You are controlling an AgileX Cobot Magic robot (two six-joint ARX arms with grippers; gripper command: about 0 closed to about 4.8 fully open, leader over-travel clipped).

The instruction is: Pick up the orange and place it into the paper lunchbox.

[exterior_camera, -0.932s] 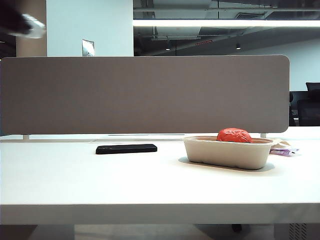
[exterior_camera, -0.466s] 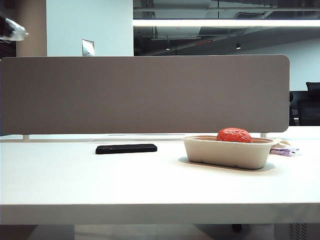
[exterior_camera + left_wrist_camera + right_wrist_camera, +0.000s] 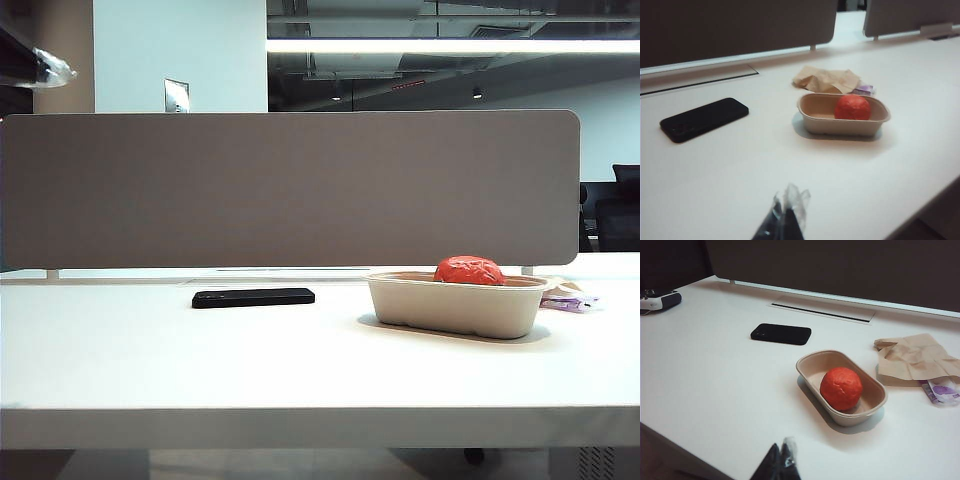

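Orange [image 3: 841, 388] rests inside paper lunchbox [image 3: 810, 365]; likely light, crinkly, slightly slick, best gripped across middle. Left gripper [image 3: 785, 220] and right gripper [image 3: 780, 462] pressed together, empty, well apart from box.

Black phone [image 3: 781, 334] flat on white table [image 3: 715, 370], crumpled brown paper bag [image 3: 912, 359] nearby

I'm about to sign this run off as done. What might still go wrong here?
The orange lies inside the paper lunchbox, toward one end, so a knock to the light tray might tip or slide it. Both claws are shut and well clear: left claw, right claw. If either arm sweeps low, it may clip the black phone or the crumpled brown paper beside the tray.
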